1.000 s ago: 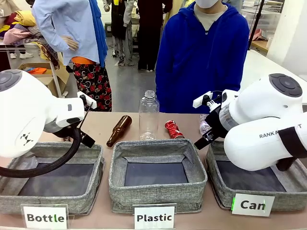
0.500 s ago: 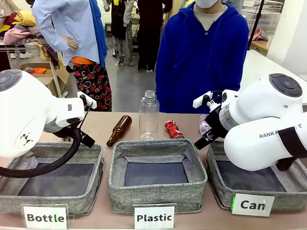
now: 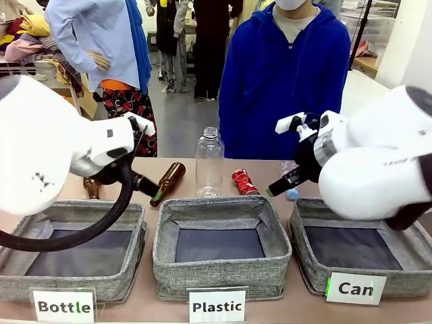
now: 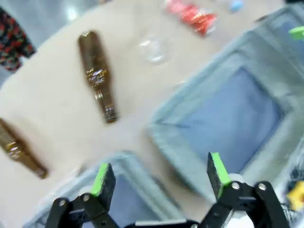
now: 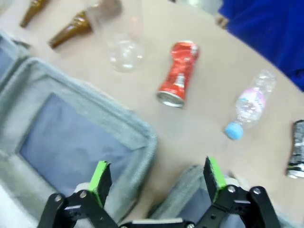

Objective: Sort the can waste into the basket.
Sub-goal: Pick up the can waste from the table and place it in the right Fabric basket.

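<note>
**Sorting table (image 3: 187, 177), front and wrist views, read from the robot's left.** At far left, in its own wrist view, we see the left gripper (image 4: 159, 173). It hangs above the meeting rims of two baskets, with its green-padded jaws wide apart and nothing between them. Below it sits the Bottle basket (image 3: 74, 210), grey woven fabric with a dark floor and a white label.

Beyond that basket we find two brown bottles. The first brown bottle (image 3: 90, 187) is partly hidden behind the left arm. The second brown bottle (image 3: 167, 182) lies on its side with its neck toward the robot.

The Plastic basket (image 3: 219, 206) takes the centre. Just behind its far rim a clear bottle (image 3: 209, 162) stands upright.

The red can (image 3: 243, 182), crushed at the waist, lies on the table just beyond the far right corner of the Plastic basket. To its right lies a small bottle (image 5: 249, 107) of clear plastic with a blue cap. A person (image 3: 283, 81) in a blue hooded top stands at the far side, behind these items.

The right gripper (image 5: 157, 175) hovers over the gap between the Plastic basket and the Can basket (image 3: 405, 282). Its jaws are spread apart and hold nothing. The Can basket stands at far right, labelled in white.

We find the dark can (image 5: 297, 149) at the right edge of the right wrist view. It lies on the table past the small bottle, well apart from the red can. Both cans rest on the tabletop, outside the Can basket.
</note>
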Controlling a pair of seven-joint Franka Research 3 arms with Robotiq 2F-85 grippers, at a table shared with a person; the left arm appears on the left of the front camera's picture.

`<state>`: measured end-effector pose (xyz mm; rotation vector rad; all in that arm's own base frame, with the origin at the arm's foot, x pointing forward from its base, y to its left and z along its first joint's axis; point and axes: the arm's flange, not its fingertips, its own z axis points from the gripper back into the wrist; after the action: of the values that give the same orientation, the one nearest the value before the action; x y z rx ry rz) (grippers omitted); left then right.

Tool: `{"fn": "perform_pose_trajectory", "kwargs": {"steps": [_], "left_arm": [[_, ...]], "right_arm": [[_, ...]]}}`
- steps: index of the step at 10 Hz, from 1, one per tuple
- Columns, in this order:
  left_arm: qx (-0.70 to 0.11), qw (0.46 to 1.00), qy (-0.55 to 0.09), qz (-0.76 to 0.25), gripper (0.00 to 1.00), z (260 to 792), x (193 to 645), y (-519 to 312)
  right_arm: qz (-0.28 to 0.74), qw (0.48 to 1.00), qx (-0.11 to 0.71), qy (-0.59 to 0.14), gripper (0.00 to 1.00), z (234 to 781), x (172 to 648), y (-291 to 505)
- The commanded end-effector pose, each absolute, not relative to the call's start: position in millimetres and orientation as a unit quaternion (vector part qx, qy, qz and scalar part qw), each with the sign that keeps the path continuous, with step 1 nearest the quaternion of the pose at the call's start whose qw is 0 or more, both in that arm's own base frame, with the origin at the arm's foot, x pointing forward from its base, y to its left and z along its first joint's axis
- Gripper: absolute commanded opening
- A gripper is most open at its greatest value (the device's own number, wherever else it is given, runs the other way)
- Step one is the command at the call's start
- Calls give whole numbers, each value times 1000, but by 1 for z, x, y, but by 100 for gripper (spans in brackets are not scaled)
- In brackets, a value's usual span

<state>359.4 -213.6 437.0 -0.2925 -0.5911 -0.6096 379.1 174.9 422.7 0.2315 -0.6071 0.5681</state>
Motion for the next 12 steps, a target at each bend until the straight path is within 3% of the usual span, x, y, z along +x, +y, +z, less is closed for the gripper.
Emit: {"fn": "perform_pose_trajectory", "kwargs": {"steps": [1, 4, 6, 9, 12], "left_arm": [[-232, 905, -248, -258, 100, 475, 350, -190], [-403, 852, -170, -288, 100, 517, 313, -147], [-458, 832, -206, -234, 100, 522, 304, -81], [-430, 840, -316, -97, 100, 487, 284, 17], [-485, 812, -323, 15, 100, 435, 270, 94]], "right_arm": [[208, 931, 189, -234, 100, 457, 374, 145], [183, 906, 362, -124, 100, 498, 348, 89], [120, 888, 418, -152, 100, 508, 339, 22], [-15, 845, 488, -221, 100, 498, 314, -82], [-115, 801, 522, -268, 100, 481, 282, -147]]}}
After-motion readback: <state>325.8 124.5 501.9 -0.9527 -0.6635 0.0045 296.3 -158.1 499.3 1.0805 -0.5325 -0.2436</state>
